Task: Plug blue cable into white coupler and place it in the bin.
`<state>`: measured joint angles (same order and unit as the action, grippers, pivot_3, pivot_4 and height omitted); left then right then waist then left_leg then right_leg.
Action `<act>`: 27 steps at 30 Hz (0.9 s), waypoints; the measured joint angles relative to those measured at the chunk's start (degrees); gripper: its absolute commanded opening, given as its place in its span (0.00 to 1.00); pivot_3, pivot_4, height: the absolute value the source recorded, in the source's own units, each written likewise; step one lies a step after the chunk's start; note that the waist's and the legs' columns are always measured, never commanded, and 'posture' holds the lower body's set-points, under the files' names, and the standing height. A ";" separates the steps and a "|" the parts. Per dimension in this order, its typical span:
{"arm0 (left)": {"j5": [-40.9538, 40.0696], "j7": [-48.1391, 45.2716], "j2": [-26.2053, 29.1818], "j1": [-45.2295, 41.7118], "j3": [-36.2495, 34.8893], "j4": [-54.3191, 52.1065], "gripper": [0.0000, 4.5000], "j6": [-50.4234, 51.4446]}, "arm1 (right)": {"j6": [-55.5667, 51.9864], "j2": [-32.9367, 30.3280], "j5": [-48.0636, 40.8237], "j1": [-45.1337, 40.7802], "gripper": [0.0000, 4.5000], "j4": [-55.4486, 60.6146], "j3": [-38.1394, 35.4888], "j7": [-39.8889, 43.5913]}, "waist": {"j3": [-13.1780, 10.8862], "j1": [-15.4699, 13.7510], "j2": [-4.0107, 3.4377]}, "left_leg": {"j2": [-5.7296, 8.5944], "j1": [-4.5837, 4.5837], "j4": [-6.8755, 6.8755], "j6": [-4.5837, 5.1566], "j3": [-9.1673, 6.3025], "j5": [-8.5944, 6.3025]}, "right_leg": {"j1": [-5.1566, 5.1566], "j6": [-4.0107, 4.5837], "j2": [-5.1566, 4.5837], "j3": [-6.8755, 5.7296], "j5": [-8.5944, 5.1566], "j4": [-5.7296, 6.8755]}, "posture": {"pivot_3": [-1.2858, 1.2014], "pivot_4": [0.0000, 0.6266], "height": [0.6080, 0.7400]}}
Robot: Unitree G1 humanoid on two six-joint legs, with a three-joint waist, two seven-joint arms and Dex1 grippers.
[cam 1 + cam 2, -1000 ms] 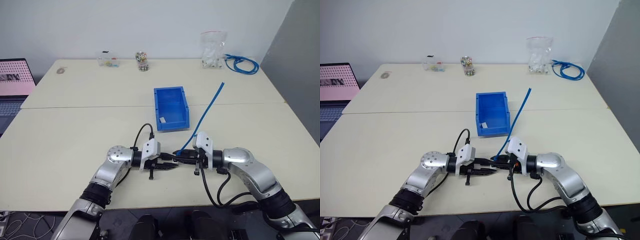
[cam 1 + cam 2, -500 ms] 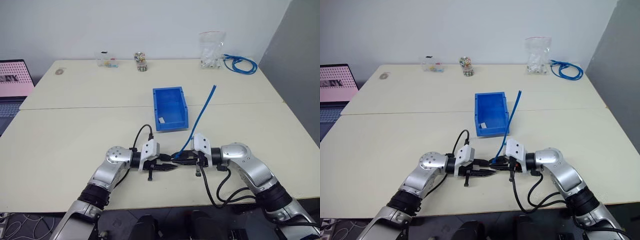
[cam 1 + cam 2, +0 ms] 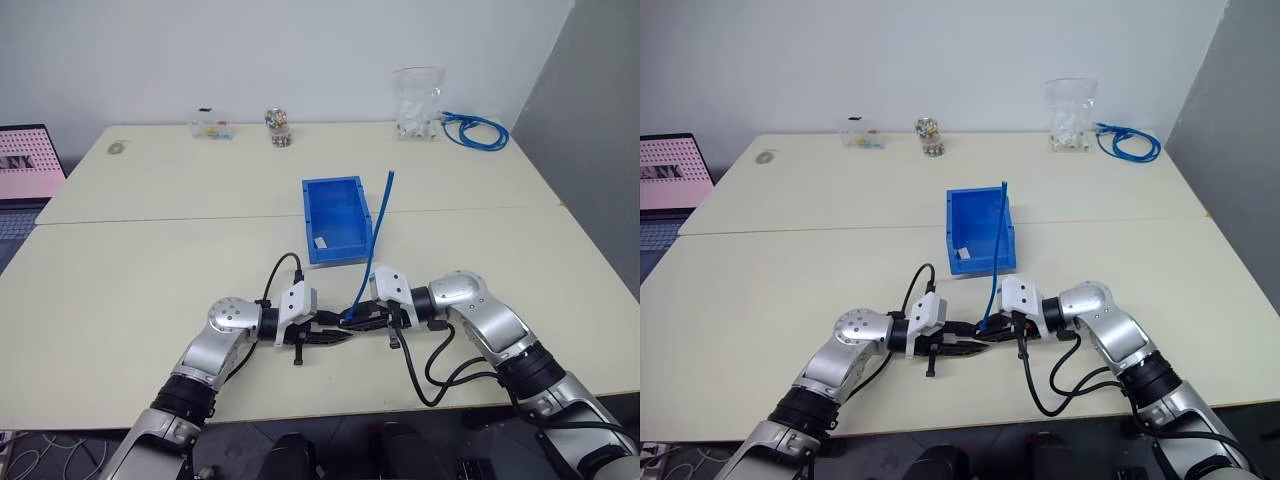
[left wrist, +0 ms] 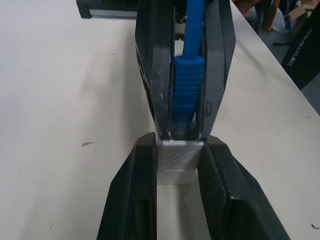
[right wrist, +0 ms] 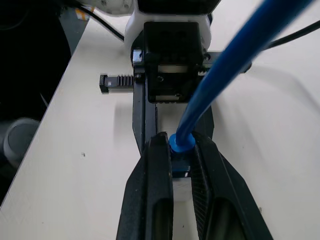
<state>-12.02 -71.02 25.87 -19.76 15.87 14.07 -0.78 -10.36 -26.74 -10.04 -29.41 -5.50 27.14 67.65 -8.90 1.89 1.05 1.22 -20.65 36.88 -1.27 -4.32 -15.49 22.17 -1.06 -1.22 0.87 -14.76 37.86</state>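
Observation:
Near the table's front edge my two grippers meet tip to tip. The left gripper point(image 3: 335, 336) is shut on the white coupler point(image 4: 180, 162), a small white block between its black fingers. Facing it, the right gripper point(image 3: 353, 319) is shut on the blue cable point(image 3: 375, 235) just behind its plug. The plug end point(image 4: 189, 85) presses against the coupler's face; how far it is seated I cannot tell. The cable's free end rises steeply in front of the bin point(image 3: 340, 252), which stands just beyond the grippers.
Along the far edge stand a small clear box point(image 3: 213, 122), a jar point(image 3: 278, 125), a clear bag of white pieces point(image 3: 417, 100) and a coiled blue cable bundle point(image 3: 475, 130). A laptop point(image 3: 25, 160) sits at the far left.
The right wrist has rolled, and the cable's free end has swung left to stand more upright by the bin. The left gripper has kept still with the coupler.

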 measured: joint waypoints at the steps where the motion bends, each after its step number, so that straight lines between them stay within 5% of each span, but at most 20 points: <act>1: 0.04 0.06 0.00 0.05 0.02 -0.03 0.17 -0.01 | 0.11 -0.02 0.03 0.04 0.05 -0.01 0.02 0.00 | 0.02 0.00 0.01 | 0.00 0.02 0.00 0.00 -0.01 -0.01 | -0.03 -0.02 0.00 0.00 -0.03 0.00 | 0.52 0.24 1.00; 6: 0.67 0.62 -0.08 0.58 0.07 -0.34 0.17 -0.23 | 0.72 0.48 0.06 1.17 0.05 -0.38 -0.43 -0.60 | 0.48 0.00 0.00 | 0.00 0.13 0.01 -0.03 -0.10 -0.06 | -0.14 0.03 0.00 0.04 -0.15 0.03 | 0.52 0.24 1.00; 7: 0.70 0.85 -0.14 0.60 0.06 -0.41 0.33 -0.22 | -0.07 0.73 -0.31 1.57 0.05 -0.20 -1.10 -0.89 | 0.48 -0.01 0.00 | 0.00 0.12 0.01 -0.03 -0.13 -0.06 | -0.14 0.03 -0.01 0.03 -0.15 0.04 | 0.52 0.24 1.00; 12: -1.97 1.92 0.85 2.75 -0.80 -5.23 0.53 7.77 | -9.65 1.67 -4.05 3.16 0.05 3.51 -5.28 -4.16 | 0.36 -0.07 -0.04 | 0.01 -0.06 0.06 -0.03 -0.23 -0.06 | 0.00 0.03 -0.03 0.00 -0.15 0.11 | 0.52 0.24 1.00; 17: -9.96 9.34 1.68 7.79 -6.99 -21.71 0.75 21.91 | -28.89 3.65 -14.32 3.56 0.05 12.56 -13.86 -11.89 | -0.44 -0.08 -0.11 | 0.01 -0.35 0.09 -0.05 -0.30 -0.06 | 0.24 0.04 -0.10 0.00 -0.14 0.14 | 0.52 0.24 1.00; 22: -15.38 22.29 0.94 12.74 -16.70 -37.51 0.99 31.11 | -45.05 7.12 -23.95 -12.14 0.05 9.78 -27.06 -22.52 | -0.58 -0.06 -0.24 | 0.01 -0.28 0.05 -0.05 -0.28 -0.06 | 0.23 0.05 -0.09 -0.01 -0.14 0.12 | 0.52 0.24 1.00; 27: -15.94 38.79 -4.67 15.13 -23.20 -48.95 0.99 35.96 | -45.03 10.11 -19.97 -26.52 0.05 -11.45 -27.66 -27.41 | -0.60 -0.10 -0.23 | 0.06 -0.28 0.04 -0.05 -0.16 -0.06 | 0.19 0.31 -0.10 0.04 0.01 0.08 | 0.52 0.24 1.00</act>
<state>-27.95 -32.22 21.20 -4.63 -7.33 -34.88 35.18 -55.39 -16.63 -30.01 -55.93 -16.96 -0.53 40.24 -9.50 1.79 0.82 1.28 -20.93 36.92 -1.32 -4.48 -15.55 22.37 -0.74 -1.32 0.91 -14.75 37.94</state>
